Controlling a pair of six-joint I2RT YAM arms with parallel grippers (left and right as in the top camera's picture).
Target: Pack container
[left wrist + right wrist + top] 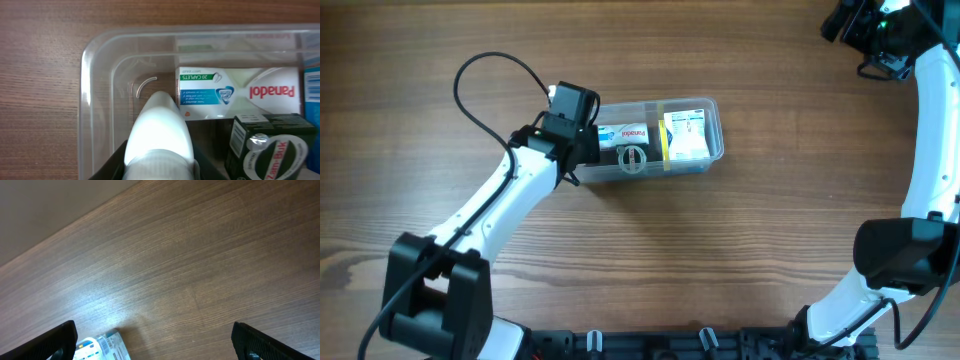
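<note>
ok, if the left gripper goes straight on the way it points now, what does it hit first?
Likely the bare floor of the container at its empty end, just beside the Panadol box; depth is unclear.

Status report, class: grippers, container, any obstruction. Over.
Right gripper open, far from container. Left gripper at its end, grip unclear. Panadol box inside. Nothing blocking.

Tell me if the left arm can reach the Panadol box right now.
Probably yes: the left gripper is at the end of the container, and the Panadol box lies uncovered just ahead, a dark box beside it.
</note>
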